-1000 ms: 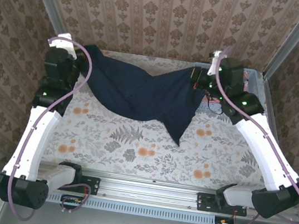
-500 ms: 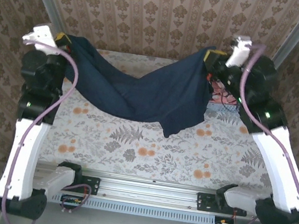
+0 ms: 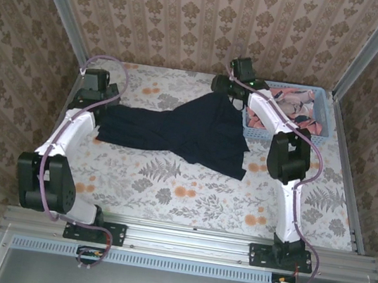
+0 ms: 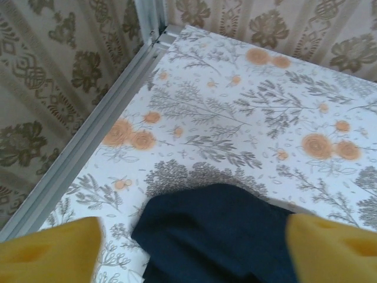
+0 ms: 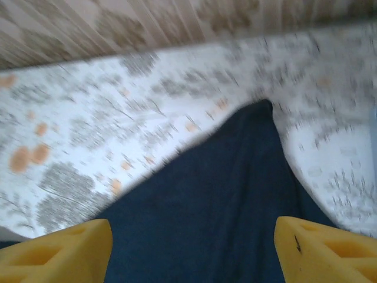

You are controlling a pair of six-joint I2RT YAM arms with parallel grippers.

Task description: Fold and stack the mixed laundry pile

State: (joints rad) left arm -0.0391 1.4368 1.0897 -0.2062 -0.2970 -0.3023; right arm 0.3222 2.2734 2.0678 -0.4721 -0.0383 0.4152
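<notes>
With left pincer [image 4: 194,250] and right pincer [image 5: 194,253] released, the large dark navy cloth T-shirt [image 3: 176,129] looks limp and light: pinch its corners.

Navy T-shirt [image 3: 176,129] on white tablecloth [image 3: 190,184] with orange flowers, grey ferns.

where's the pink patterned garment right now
In the top view, the pink patterned cloth garment lies in the light blue plastic lattice basket in the far right corner, just right of the dark navy T-shirt.
</notes>
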